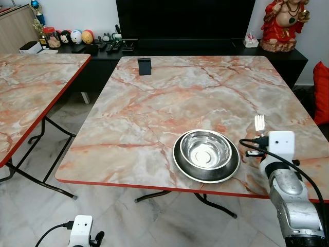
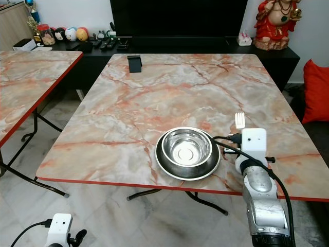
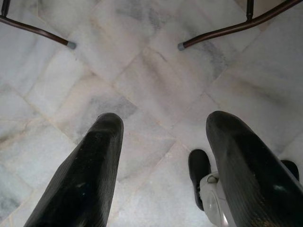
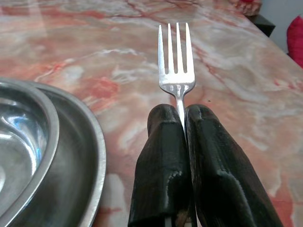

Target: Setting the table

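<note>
You are facing a marble-patterned folding table (image 1: pixel 169 98) with a red edge, a dark TV cabinet behind it. Near the front edge sits a steel plate (image 1: pixel 181 167) with a steel bowl (image 1: pixel 205 147) nested in it. Your right gripper (image 4: pixel 181 124) hovers just to the right of the plate, fingers clamped on the handle of a fork (image 4: pixel 176 59). The fork's long axis points away from you, tines forward, roughly parallel to the plate's right side, so setting it down looks like a short lowering. The right wrist view shows the pinch on the handle; the head views show only the tines above the wrist housing. Your left gripper (image 3: pixel 161 156) hangs idle over the floor, fingers spread apart and empty.
</note>
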`<state>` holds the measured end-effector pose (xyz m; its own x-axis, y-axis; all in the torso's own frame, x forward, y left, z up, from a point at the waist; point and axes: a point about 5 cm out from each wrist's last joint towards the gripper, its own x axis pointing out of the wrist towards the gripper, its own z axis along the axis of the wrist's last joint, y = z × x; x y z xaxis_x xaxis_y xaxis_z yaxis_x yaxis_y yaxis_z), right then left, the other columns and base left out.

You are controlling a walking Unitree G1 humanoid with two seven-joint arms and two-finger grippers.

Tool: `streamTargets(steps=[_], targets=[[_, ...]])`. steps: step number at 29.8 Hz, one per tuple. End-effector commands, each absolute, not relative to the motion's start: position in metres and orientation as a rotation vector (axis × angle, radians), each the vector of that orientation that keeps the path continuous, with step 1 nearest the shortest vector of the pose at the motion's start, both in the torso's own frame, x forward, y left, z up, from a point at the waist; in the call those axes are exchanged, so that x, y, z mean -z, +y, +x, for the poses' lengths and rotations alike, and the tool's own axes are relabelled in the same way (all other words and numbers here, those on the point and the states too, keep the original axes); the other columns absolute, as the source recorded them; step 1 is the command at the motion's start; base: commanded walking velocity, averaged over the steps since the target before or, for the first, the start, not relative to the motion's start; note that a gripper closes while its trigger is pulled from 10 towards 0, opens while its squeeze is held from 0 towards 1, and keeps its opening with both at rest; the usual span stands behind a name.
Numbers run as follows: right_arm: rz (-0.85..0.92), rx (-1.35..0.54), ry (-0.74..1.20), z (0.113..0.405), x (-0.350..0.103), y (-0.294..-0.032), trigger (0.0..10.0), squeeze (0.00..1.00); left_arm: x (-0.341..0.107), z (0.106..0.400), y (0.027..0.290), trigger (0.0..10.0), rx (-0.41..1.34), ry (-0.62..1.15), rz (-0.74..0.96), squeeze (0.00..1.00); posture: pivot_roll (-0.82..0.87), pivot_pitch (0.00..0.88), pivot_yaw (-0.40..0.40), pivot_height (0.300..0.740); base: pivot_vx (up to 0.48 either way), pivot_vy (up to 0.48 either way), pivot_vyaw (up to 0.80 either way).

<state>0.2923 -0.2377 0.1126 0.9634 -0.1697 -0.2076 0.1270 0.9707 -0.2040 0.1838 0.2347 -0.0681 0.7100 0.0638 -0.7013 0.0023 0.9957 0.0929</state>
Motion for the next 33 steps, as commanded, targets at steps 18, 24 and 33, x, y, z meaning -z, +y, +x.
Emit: streamTargets(steps=[18, 24, 33], targets=[[-0.105, 0.176, 0.341, 0.298, -0.1, -0.26, 10.0, 0.0, 0.068, 0.185, 0.233, 10.0, -0.018, 0.782, 0.087, 0.0, -0.02, 0.0, 0.041, 0.74, 0.0, 0.0, 0.0], [-0.088, 0.154, 0.35, 0.306, -0.1, -0.261, 10.0, 0.0, 0.067, 0.187, 0.234, 10.0, -0.015, 0.78, 0.089, 0.0, -0.02, 0.0, 0.043, 0.74, 0.0, 0.0, 0.0], [-0.089, 0.129, 0.365, 0.312, -0.1, -0.26, 10.0, 0.0, 0.067, 0.187, 0.232, 10.0, -0.006, 0.782, 0.086, 0.0, -0.02, 0.0, 0.048, 0.74, 0.0, 0.0, 0.0]])
